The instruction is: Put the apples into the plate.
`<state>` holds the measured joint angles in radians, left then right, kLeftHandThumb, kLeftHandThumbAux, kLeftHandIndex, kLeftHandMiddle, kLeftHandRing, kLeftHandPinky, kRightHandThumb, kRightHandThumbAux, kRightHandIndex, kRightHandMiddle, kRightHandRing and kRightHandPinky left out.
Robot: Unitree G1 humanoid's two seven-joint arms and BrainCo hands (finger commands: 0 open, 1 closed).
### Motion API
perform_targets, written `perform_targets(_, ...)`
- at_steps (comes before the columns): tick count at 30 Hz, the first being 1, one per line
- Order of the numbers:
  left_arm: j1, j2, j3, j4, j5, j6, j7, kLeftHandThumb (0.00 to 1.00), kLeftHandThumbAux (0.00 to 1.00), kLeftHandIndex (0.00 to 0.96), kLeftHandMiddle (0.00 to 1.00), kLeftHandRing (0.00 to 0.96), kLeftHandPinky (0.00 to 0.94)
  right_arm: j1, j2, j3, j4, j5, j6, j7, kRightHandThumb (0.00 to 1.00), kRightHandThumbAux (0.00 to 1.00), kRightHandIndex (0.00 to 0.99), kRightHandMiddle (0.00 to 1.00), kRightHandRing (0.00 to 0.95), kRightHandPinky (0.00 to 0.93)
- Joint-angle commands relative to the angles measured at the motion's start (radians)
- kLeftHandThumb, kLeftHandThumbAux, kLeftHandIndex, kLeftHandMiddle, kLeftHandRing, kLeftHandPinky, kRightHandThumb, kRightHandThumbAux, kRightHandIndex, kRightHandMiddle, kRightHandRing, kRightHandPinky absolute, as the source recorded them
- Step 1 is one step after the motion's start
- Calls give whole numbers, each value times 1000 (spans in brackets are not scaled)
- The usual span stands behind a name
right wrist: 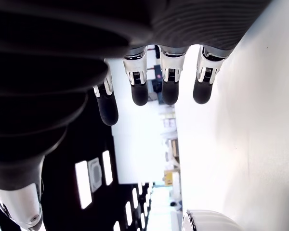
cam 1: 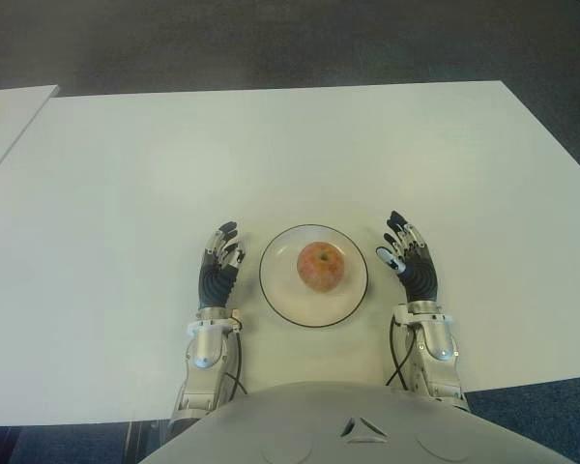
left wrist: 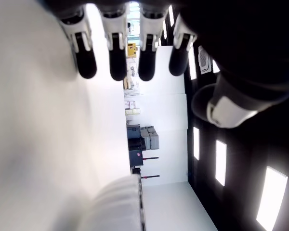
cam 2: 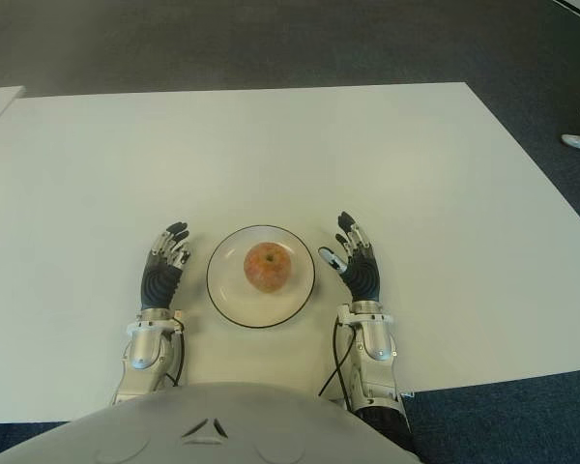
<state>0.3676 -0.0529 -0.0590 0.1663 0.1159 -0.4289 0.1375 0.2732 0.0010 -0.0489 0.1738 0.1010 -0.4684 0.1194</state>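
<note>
White tabletop [cam 1: 271,145] fills most of the frame, dark carpet floor [cam 1: 271,39] along the top edge. A second white table's corner [cam 1: 5,111] shows at upper left. Lower centre: round white plate [cam 1: 282,290] with a thin dark rim, one apple [cam 1: 321,267] sitting in its middle, reddish-orange with yellow patches, stem dimple up. Left hand [cam 1: 218,266] just left of the plate, right hand [cam 1: 413,261] just right of it, both apart from the rim. Both hands spread, fingers extended, holding nothing. Nothing lies between the hands and the plate.
</note>
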Motion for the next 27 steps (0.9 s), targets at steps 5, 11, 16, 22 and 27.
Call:
perform_targets(5, 5, -12, 1, 71, 1, -11, 10, 80, 544, 183, 193, 187, 222, 22, -6, -6, 4, -9, 33, -10, 240, 645, 175, 106, 83, 125)
perform_targets(11, 17, -19, -3, 78, 27, -52, 36, 79, 556, 154, 206, 205, 243, 21, -7, -7, 5, -9, 31, -10, 231, 637, 175, 105, 84, 131)
perform_targets(16, 28, -18, -7, 76, 32, -56, 41, 71, 575, 130, 191, 189, 203, 22, -6, -5, 2, -6, 32, -6, 239, 639, 160, 103, 83, 129)
perform_targets(22, 35, -17, -4, 77, 32, -60, 44, 67, 576, 117, 170, 168, 174, 30, -4, 0, -12, -8, 34, -7, 237, 635, 153, 100, 81, 124)
perform_targets(27, 46, -16, -3, 69, 32, -63, 44, 59, 584, 110, 160, 158, 173, 39, -2, 6, -25, -5, 40, -4, 243, 643, 151, 97, 79, 132)
